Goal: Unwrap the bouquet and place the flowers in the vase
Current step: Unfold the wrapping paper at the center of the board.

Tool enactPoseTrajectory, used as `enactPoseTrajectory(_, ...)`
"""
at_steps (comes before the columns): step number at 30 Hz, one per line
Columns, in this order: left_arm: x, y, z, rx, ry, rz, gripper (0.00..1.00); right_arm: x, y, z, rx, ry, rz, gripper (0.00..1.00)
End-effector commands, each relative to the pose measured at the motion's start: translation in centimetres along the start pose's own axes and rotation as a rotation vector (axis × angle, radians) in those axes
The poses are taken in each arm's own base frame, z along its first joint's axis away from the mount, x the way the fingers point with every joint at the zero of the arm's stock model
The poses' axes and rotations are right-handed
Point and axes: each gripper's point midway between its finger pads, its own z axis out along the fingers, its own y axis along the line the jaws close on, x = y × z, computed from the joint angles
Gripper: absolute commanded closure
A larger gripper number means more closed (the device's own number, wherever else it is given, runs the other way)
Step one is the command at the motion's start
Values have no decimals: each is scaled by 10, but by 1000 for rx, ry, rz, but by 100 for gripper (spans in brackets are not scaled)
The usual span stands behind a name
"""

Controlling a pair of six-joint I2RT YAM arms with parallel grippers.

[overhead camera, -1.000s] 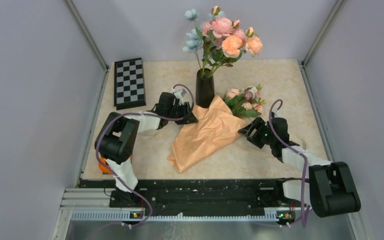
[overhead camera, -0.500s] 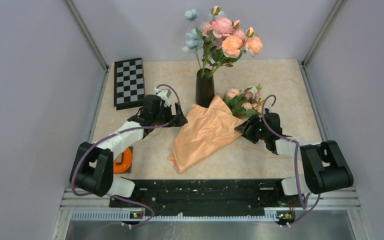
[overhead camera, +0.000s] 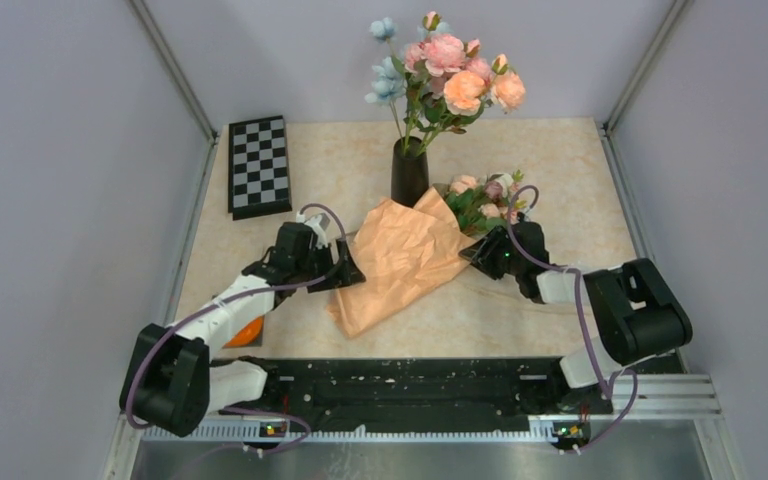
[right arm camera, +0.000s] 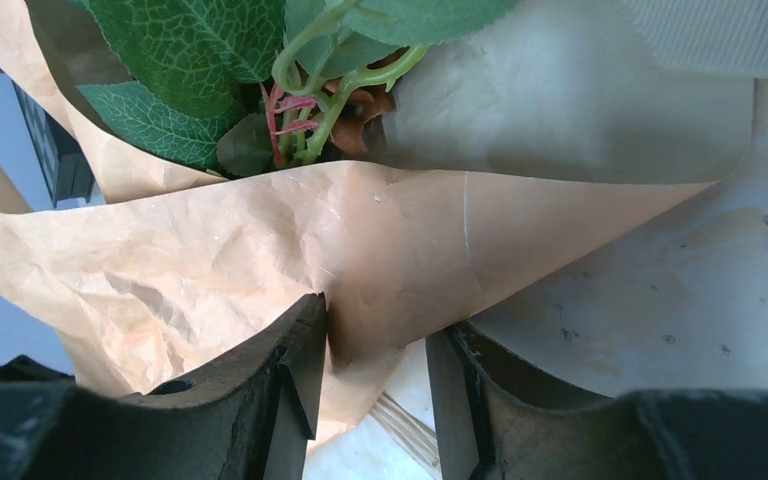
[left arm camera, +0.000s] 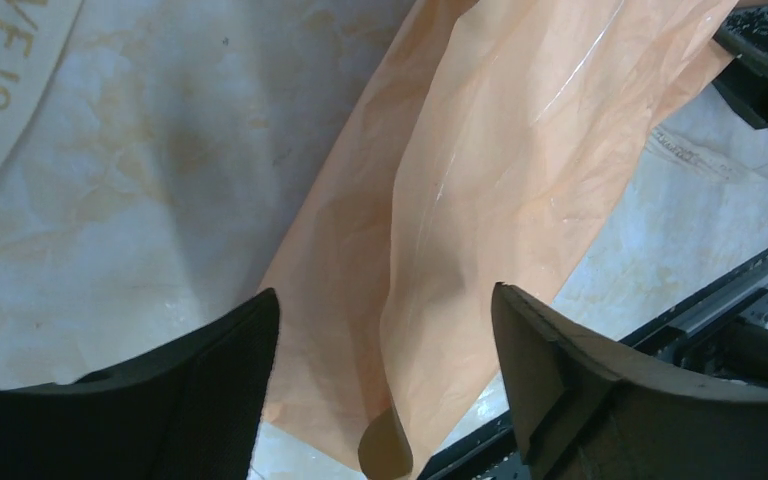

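Note:
The bouquet's peach paper (overhead camera: 400, 262) lies spread on the table. Its flowers (overhead camera: 487, 200), pink and cream roses with green leaves, lie at the paper's far right, beside the black vase (overhead camera: 409, 180). My left gripper (overhead camera: 348, 272) sits low at the paper's left edge, open; in the left wrist view its jaws stand wide above the peach paper (left arm camera: 480, 160), holding nothing. My right gripper (overhead camera: 472, 256) is at the paper's right edge. In the right wrist view it (right arm camera: 385, 322) is half closed around a fold of paper (right arm camera: 400, 240), with a gap still showing. Green leaves (right arm camera: 185, 80) lie just beyond.
A taller pink, orange and pale-blue bunch (overhead camera: 448, 75) stands in the vase. A folded chessboard (overhead camera: 259, 165) lies at the back left. An orange object (overhead camera: 247, 330) shows under my left arm. The black rail (overhead camera: 410, 385) runs along the near edge.
My left gripper opened and drew back from the vase toward the near left. My right gripper moved in to the paper's right edge and narrowed its jaws. The paper opened out a little.

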Motion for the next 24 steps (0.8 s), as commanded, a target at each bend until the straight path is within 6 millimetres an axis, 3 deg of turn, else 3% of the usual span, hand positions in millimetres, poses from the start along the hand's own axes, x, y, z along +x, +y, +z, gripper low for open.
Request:
enactPoseTrajectory(1,-2,-3,-10,2,-38,-40,24,-15,11,8,-5,-76,-6,58)
enactPoseTrajectory(4,-6,-10,-18,36,-68,-10,28,-19,11,9,4,-94,-13,58)
enactPoseTrajectory(9,-8,-22,-27,100,-81,98,46,-27,11,7,24,-121,-42,56)
enactPoseTrajectory(12,-2,-27,-27,134,-39,115,61,-31,10,2,46,-137,-69,55)
enactPoseTrajectory(18,-2,-48,-35,257,-63,154,80,-36,12,-8,65,-146,-152,49)
enactPoseTrajectory(21,-3,-64,-41,344,-86,201,97,-41,10,-17,100,-158,-194,45)
enactPoseTrajectory(24,0,-75,-43,387,-75,252,100,-47,4,-27,153,-182,-234,42)
